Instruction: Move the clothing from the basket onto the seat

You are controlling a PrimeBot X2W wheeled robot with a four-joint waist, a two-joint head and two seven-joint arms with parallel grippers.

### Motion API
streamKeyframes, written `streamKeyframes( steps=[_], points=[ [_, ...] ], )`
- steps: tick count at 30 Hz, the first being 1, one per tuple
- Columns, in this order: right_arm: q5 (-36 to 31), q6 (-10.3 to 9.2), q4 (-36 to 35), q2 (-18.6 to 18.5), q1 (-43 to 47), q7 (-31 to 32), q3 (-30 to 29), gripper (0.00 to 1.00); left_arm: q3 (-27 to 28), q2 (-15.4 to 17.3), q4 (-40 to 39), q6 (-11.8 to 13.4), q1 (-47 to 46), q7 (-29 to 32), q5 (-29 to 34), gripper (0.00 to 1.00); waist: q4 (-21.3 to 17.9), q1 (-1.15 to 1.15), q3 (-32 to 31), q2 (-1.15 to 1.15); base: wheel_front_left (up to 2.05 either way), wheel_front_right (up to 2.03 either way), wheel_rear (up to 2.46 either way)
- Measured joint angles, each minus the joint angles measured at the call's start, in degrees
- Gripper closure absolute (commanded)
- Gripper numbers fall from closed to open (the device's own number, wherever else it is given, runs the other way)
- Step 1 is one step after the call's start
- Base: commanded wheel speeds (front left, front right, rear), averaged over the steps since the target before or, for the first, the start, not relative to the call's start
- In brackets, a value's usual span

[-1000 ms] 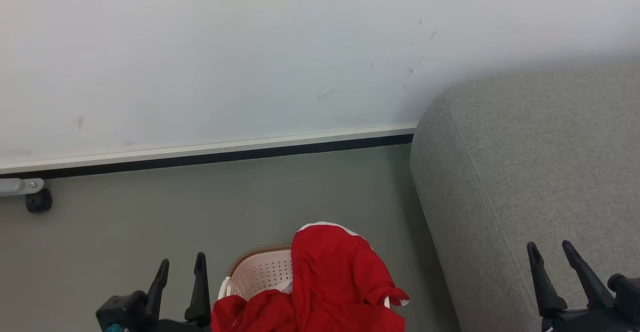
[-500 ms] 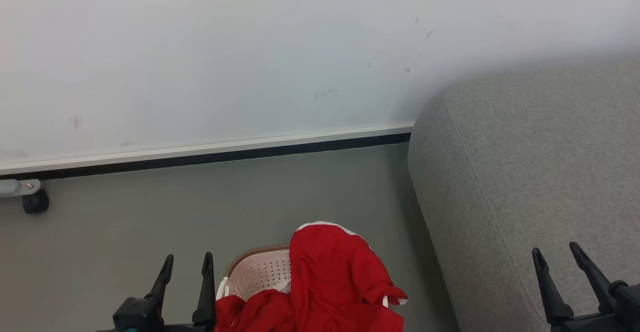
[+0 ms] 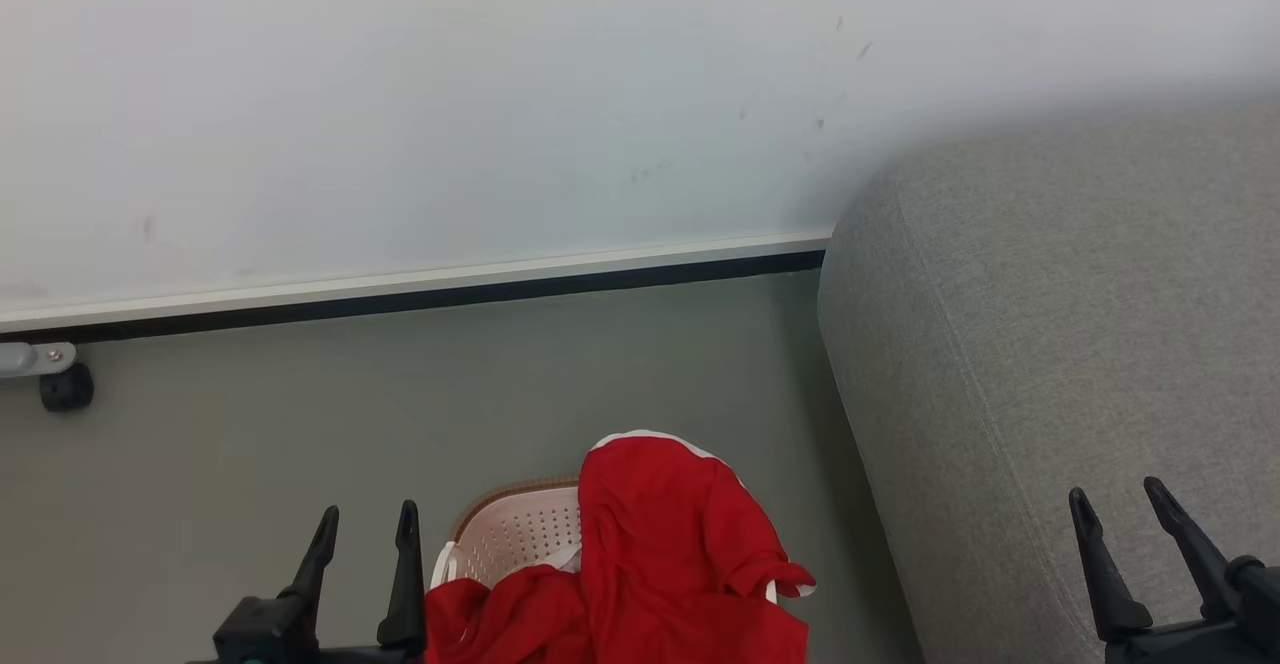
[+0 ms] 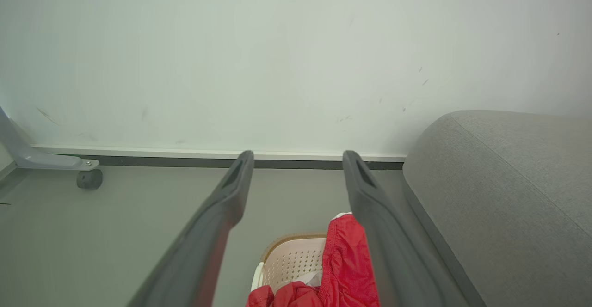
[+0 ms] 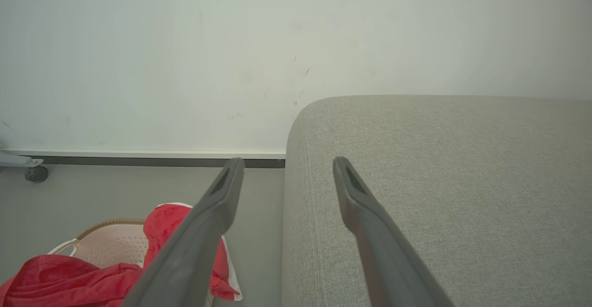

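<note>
Spilling over the basket [image 3: 515, 534], the clothing [image 3: 670, 554], just beside the spread left claw [image 3: 368, 510].

Skirting strip [image 3: 420, 284]: pale band with a dark line under it, running across the head view and rising slightly to the right.
Wall [image 3: 500, 94]: above the strip, plain matte off-white.
Scuffs [image 3: 820, 122]: a few small dark marks on the wall, well above the strip's right end.
Floor [image 3: 300, 424]: below the strip, smooth grey-green.
Bracket [image 3: 30, 357]: grey metal, just below the strip's left end.
Caster [image 3: 66, 387]: small black wheel under the bracket, on the floor.
Light: soft and even, dimmer above the strip's right end.
</note>
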Motion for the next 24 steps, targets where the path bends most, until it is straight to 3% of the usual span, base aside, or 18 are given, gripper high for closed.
streamKeyframes(
  steps=[11, 18, 24],
  points=[
    [0.01, 0.98, -3.76, -0.76, -2.16, -0.01, -2.78, 0.00, -1.51, -1.04, -2.27, -0.03, -2.72, 0.00, 1.51, 0.00, -0.66, 0.00, 5.75, 0.00, 0.00, 0.00, 0.00],
    [0.12, 1.70, -5.89, -1.04, -3.24, -0.01, -3.26, 0.00, -4.35, -1.58, 1.68, -0.02, -7.08, 1.47, 3.55, 0.00, -1.41, 0.00, 10.31, 0.00, 0.00, 0.00, 0.00],
    [0.11, 2.77, -8.80, -0.55, -7.37, -0.01, -1.86, 0.00, -3.18, -1.54, 7.02, 0.69, -10.48, 5.63, 3.67, 0.00, -2.69, 0.01, 15.09, 0.01, 0.00, 0.00, 0.00]
  ],
)
